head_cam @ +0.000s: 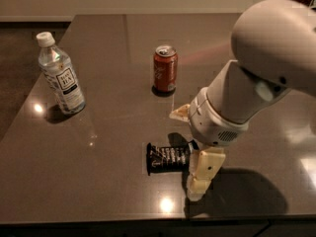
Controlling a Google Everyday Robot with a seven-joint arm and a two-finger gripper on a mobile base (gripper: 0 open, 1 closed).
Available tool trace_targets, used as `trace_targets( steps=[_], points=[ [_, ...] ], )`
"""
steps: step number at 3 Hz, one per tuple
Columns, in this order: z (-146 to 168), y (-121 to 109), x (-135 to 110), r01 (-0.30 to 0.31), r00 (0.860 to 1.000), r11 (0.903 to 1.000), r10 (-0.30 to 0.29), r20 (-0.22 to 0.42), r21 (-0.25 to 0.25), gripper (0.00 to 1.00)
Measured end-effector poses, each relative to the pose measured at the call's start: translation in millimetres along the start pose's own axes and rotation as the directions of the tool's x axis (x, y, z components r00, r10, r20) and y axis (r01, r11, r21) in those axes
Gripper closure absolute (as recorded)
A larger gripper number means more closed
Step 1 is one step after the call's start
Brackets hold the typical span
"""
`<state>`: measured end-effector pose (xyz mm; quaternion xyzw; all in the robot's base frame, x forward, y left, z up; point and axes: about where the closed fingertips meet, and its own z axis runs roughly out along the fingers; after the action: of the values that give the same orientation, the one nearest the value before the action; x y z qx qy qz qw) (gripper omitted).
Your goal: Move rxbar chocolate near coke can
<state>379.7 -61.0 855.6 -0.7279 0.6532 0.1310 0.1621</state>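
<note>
The rxbar chocolate, a flat black wrapper with pale lettering, lies on the dark table near its front edge. The coke can stands upright behind it, well apart from it. My gripper hangs from the large white arm at the bar's right end. It is open, with one cream finger in front of the bar's end and the other fingertip behind it. The bar's right end is hidden by the gripper.
A clear water bottle with a white cap stands at the left of the table. The table's front edge runs just below the bar. The arm's bulk covers the table's right side.
</note>
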Motion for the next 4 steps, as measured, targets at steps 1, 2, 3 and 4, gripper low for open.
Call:
trace_targets(
  steps=[1,2,3,4],
  points=[
    [20.3,2.1,-4.1,0.004,1.000,0.9998,-0.004,-0.017,-0.020,0.08],
    [29.1,1.7,-5.7,-0.001,0.999,0.9996,0.000,-0.033,-0.029,0.30],
    [29.7,-1.9,-4.9,-0.022,0.999,0.9989,0.020,-0.048,-0.041,0.61],
    [26.3,-2.2,-6.4,-0.022,0.999,0.9989,0.020,-0.048,-0.041,0.85]
  ],
)
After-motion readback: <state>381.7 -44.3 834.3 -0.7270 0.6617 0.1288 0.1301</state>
